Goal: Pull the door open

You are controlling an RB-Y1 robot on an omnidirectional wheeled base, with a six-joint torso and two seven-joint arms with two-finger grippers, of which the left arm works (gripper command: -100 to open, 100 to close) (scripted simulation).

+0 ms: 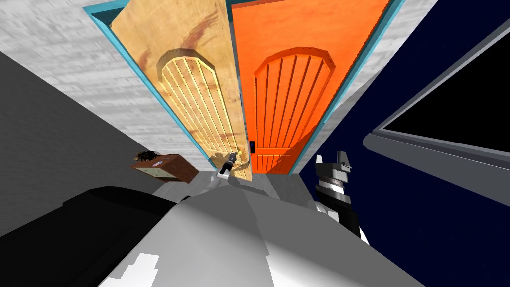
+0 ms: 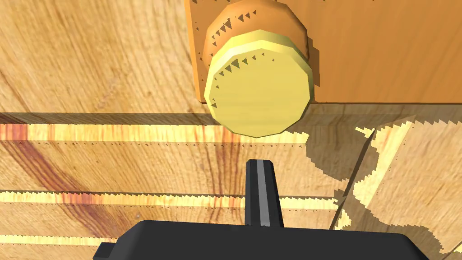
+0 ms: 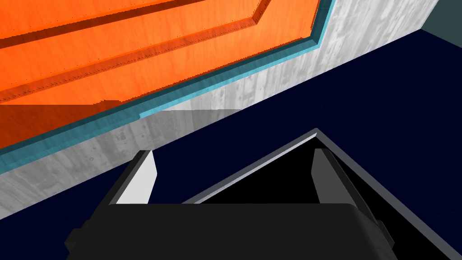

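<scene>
A light wooden door leaf (image 1: 191,84) with a slatted arched panel stands in a teal frame (image 1: 107,27), angled against an orange leaf (image 1: 294,89) beside it. Its round yellow knob (image 2: 258,83) sits on an orange-brown plate (image 2: 383,49). My left gripper (image 2: 260,164) is shut, its fingers pressed together with nothing between them, tips just short of the knob and apart from it. In the head view the left gripper (image 1: 233,158) is low at the wooden leaf's edge by the knob (image 1: 241,153). My right gripper (image 3: 234,174) stands open, held off to the right (image 1: 334,160).
A brown cabinet (image 1: 167,168) stands against the grey wall at the left. A dark blue wall (image 1: 423,209) with a grey-framed window onto a black area (image 1: 463,104) runs along the right. A black shape (image 1: 69,229) lies at the lower left.
</scene>
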